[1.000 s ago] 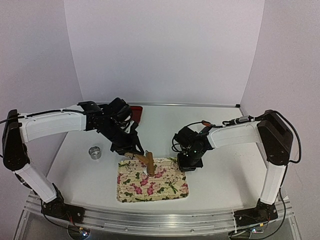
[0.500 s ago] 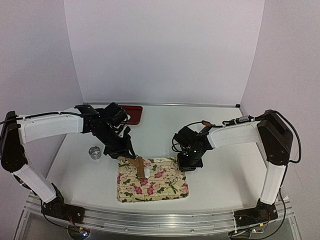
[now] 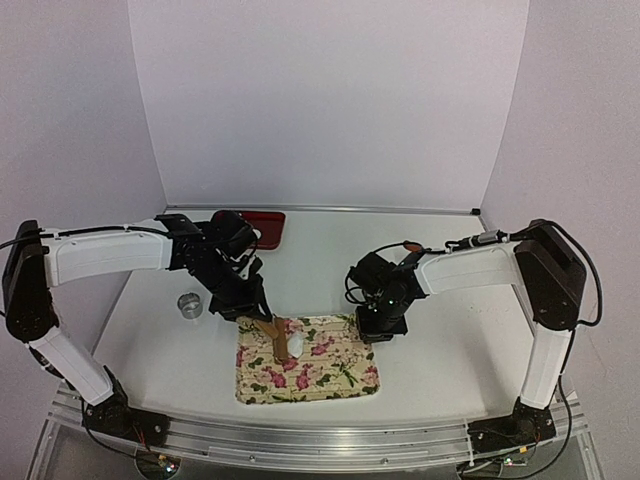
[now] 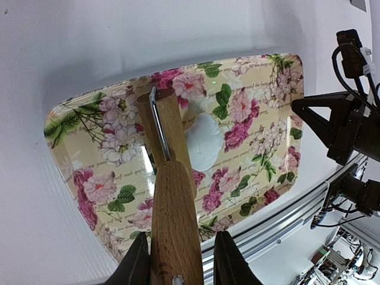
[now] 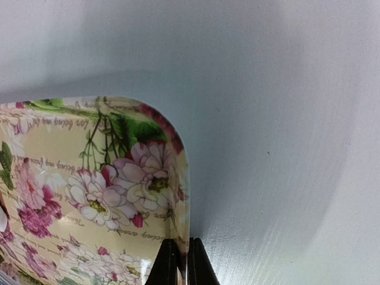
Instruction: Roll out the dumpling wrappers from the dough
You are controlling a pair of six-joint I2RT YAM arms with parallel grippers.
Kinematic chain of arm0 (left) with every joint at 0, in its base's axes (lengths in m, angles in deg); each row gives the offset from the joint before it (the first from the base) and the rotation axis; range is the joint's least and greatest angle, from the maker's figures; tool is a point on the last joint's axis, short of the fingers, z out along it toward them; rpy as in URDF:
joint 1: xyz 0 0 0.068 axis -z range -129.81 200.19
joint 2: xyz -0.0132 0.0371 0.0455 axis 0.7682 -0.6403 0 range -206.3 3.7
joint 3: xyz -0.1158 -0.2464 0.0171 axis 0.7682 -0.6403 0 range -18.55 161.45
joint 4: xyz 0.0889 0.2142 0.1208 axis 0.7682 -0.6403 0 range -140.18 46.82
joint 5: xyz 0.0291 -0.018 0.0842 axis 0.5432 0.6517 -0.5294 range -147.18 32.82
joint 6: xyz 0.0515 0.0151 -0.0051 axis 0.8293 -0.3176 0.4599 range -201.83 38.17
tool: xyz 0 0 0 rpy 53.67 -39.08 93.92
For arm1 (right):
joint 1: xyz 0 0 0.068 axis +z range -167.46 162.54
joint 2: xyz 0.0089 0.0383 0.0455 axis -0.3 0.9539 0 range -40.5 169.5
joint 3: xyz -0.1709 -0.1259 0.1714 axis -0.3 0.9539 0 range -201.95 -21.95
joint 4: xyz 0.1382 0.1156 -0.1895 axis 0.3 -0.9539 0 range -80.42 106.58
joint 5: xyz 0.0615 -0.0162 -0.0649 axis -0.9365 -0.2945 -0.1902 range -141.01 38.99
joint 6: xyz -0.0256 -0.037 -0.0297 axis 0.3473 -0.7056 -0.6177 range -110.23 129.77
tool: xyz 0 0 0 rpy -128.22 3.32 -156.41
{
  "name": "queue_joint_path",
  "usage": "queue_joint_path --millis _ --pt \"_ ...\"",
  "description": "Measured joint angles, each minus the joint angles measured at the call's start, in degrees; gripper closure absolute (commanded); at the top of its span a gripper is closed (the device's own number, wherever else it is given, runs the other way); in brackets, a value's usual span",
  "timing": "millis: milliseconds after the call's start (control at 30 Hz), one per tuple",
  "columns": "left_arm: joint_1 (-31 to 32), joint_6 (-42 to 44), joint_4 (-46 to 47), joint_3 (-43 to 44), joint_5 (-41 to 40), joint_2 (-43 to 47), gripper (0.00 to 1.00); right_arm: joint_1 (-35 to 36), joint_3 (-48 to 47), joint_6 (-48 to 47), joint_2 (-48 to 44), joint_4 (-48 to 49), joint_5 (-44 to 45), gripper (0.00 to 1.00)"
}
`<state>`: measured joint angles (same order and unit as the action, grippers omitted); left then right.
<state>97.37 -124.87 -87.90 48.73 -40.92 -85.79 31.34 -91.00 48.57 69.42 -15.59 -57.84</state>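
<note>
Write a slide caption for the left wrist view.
Left gripper holds a rolling pin beside flattened dough on a floral tray; right gripper pinches the tray's edge.

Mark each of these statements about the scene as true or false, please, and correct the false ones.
1. The left gripper holds a wooden rolling pin by its handle. True.
2. The white dough lies in the red dish at the back. False: it lies on the floral tray.
3. The right gripper is shut on the tray's rim near a corner. True.
4. The metal ring cutter stands on the tray. False: it stands on the table, to the left of the tray.
</note>
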Motion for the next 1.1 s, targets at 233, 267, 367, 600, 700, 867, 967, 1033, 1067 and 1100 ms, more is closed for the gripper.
queue_joint_path --millis 233,267,367,600,700,867,967,1033,1067,1100 --pt "0.00 0.77 -2.30 5.95 0.23 -0.33 1.00 0.00 -0.08 0.01 0.02 -0.12 0.07 1.00" --pt "0.00 0.76 -2.13 6.50 0.50 -0.32 1.00 0.00 -0.08 0.01 0.02 -0.12 0.07 0.98" --pt "0.00 0.63 -1.45 6.97 1.56 -0.26 1.00 0.00 -0.08 0.03 0.02 -0.12 0.07 0.83" --pt "0.00 0.56 -0.33 6.12 2.58 -0.26 1.00 0.00 -0.08 -0.40 0.28 -0.64 2.50 0.66" --pt "0.00 0.59 -0.21 5.16 2.56 -0.31 1.00 0.00 -0.08 -0.46 0.28 -0.77 3.11 0.76" --pt "0.00 0.80 -0.19 4.91 2.28 -1.47 1.00 0.00 -0.10 -0.46 0.28 -0.67 3.20 0.87" --pt "0.00 1.06 0.14 4.27 1.83 -2.06 1.00 0.05 -0.12 -0.55 0.26 -0.46 3.11 0.91" --pt "0.00 1.17 0.19 4.09 1.54 -2.52 1.00 0.04 -0.16 -0.59 0.26 -0.54 3.13 0.96" --pt "-0.01 1.25 0.26 4.09 1.49 -2.73 1.00 0.04 -0.20 -0.61 0.26 -0.61 3.12 0.97" --pt "-0.03 1.28 0.28 4.09 1.51 -2.86 1.00 0.04 -0.22 -0.49 0.25 -0.66 3.04 0.99"
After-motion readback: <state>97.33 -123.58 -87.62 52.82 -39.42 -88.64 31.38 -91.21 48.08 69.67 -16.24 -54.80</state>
